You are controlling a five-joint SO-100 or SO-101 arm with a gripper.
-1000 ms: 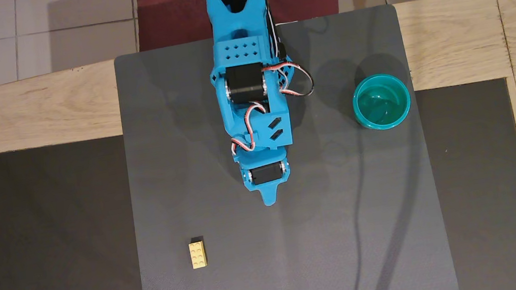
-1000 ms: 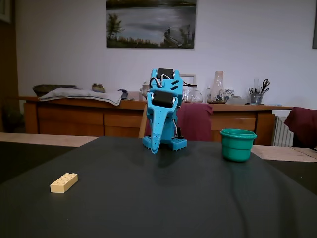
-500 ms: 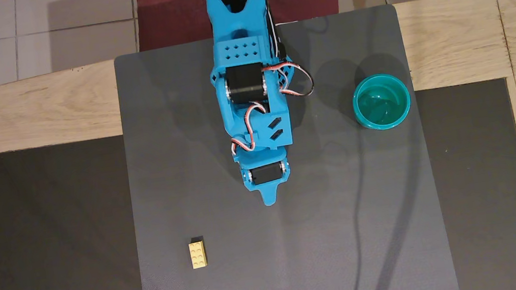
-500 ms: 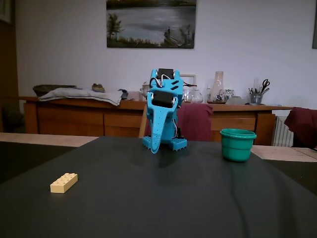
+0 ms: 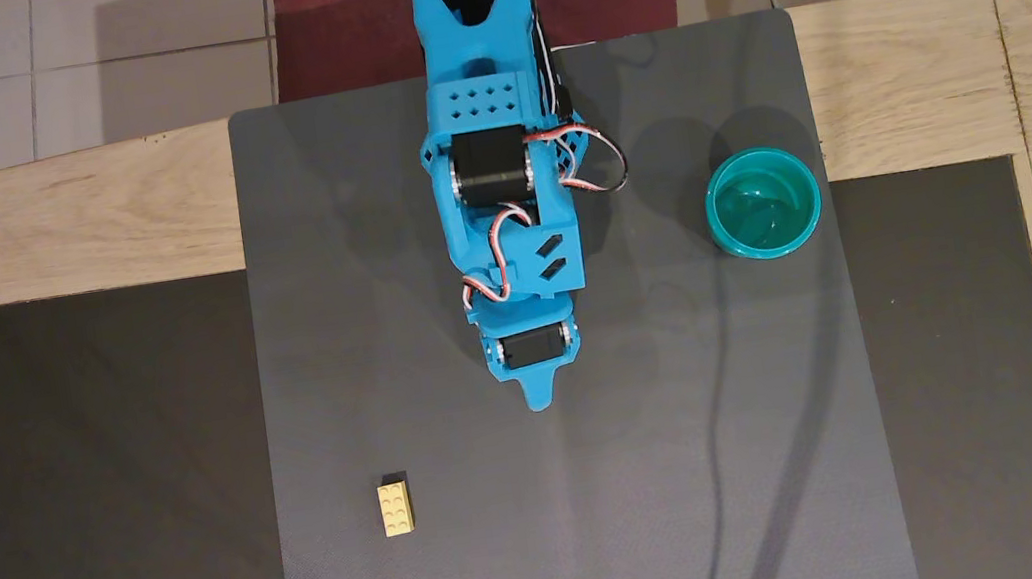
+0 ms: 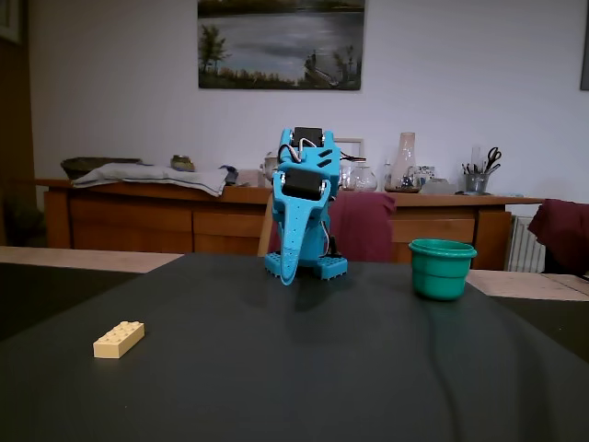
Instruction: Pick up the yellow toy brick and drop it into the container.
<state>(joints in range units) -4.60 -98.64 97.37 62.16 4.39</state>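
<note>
Nothing has moved since earlier. Pincer (image 5: 540,405) folded, clenched, empty. Brick (image 5: 395,508) lies on the surface, lower-left of it in the overhead view, long axis toward the arm's base; cup (image 5: 763,202) well apart, right.

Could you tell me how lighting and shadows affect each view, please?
Overhead view: evenly lit and sharp; glare on the container's glossy inside; soft shadows beside the arm; the yellow toy brick stands out. Fixed view: dim, slightly soft; the dark mat loses texture; the gripper stays distinct.
</note>
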